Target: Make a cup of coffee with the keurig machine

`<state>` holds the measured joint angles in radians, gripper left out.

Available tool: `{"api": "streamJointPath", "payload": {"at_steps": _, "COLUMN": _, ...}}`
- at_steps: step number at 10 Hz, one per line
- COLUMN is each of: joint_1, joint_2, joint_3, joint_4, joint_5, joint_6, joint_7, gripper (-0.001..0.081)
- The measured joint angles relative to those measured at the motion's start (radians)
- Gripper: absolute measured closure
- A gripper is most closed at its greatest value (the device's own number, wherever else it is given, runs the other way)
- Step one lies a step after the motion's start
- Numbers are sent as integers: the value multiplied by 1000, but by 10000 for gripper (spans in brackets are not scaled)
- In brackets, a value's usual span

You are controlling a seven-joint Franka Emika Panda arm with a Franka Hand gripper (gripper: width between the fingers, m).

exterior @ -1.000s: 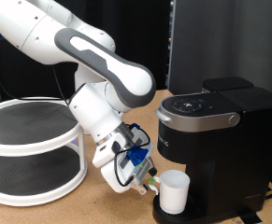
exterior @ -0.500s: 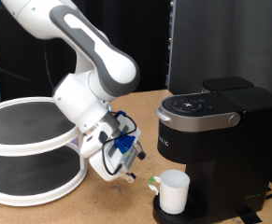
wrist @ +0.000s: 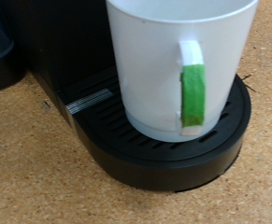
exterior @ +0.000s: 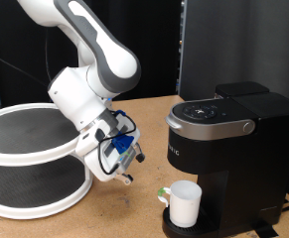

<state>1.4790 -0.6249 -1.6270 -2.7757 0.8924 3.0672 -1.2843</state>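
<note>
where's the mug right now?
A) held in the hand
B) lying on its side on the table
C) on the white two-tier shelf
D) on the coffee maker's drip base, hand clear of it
D: the mug stands upright on the drip base of the coffee maker, while the hand hangs apart from it, toward the exterior view's left, with nothing between its fingers.

Even, fairly bright indoor light fills both views, seemingly from overhead, though the source stays out of frame. The cup (wrist: 173, 65) casts only a faint shadow on the keurig machine (exterior: 228, 149). The exterior view is soft and low-resolution; its dark backdrop swallows detail.
</note>
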Motion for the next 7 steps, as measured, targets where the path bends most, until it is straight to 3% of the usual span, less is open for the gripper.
{"api": "streamJointPath", "payload": {"at_steps": 2, "joint_1": -25, "joint_2": -38, "joint_3": 17, "joint_4": -1, "joint_5": 0, "joint_6": 29, "joint_7": -2, "gripper": 8}}
{"api": "streamJointPath", "payload": {"at_steps": 3, "joint_1": -62, "joint_2": -55, "joint_3": 44, "joint_4": -4, "joint_5": 0, "joint_6": 28, "joint_7": -2, "gripper": 8}}
{"api": "streamJointPath", "payload": {"at_steps": 4, "joint_1": -118, "joint_2": -62, "joint_3": 90, "joint_4": -8, "joint_5": 0, "joint_6": -1, "joint_7": 1, "gripper": 8}}
{"api": "streamJointPath", "payload": {"at_steps": 7, "joint_1": -351, "joint_2": -58, "joint_3": 301, "joint_4": -15, "joint_5": -16, "joint_6": -157, "joint_7": 84, "gripper": 8}}
